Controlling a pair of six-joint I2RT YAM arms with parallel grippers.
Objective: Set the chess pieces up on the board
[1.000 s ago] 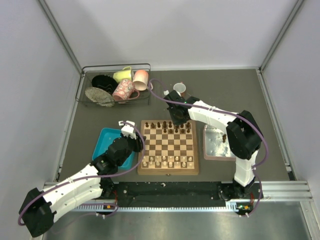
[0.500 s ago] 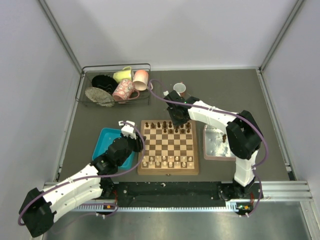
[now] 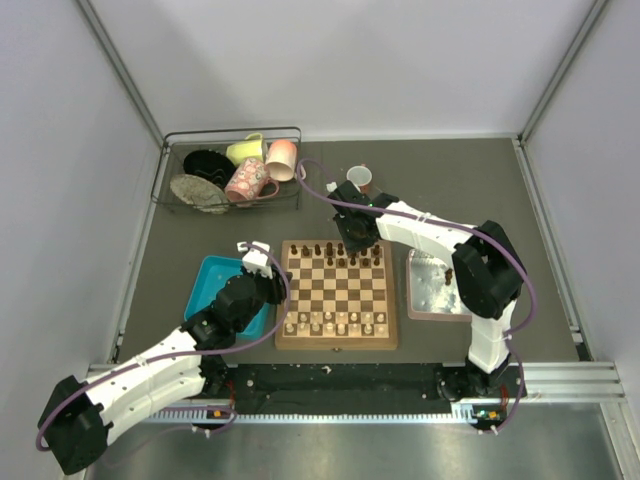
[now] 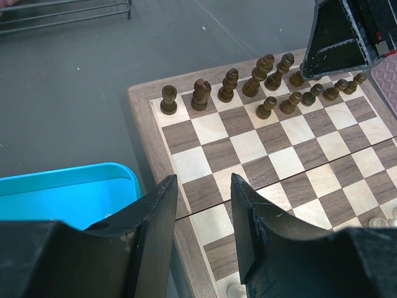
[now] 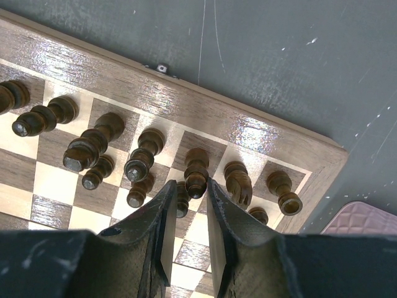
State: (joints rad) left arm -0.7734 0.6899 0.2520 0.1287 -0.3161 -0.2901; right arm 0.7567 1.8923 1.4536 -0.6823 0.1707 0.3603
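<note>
The dark grey table point(image 3: 450, 190) carries the square wooden chessboard with brown checkered squares point(image 3: 336, 290), and the shallow blue plastic tray point(image 3: 212, 275) lies just beside its left edge. The left gripper point(image 4: 201, 180) hovers over the board's left edge, its jaws apart and empty. The right gripper point(image 5: 191, 183) is over the far rows, its jaws only a little apart. One of the small dark brown wooden chess pieces point(image 5: 196, 172) stands between the tips, with a slit of space beside it.
</note>
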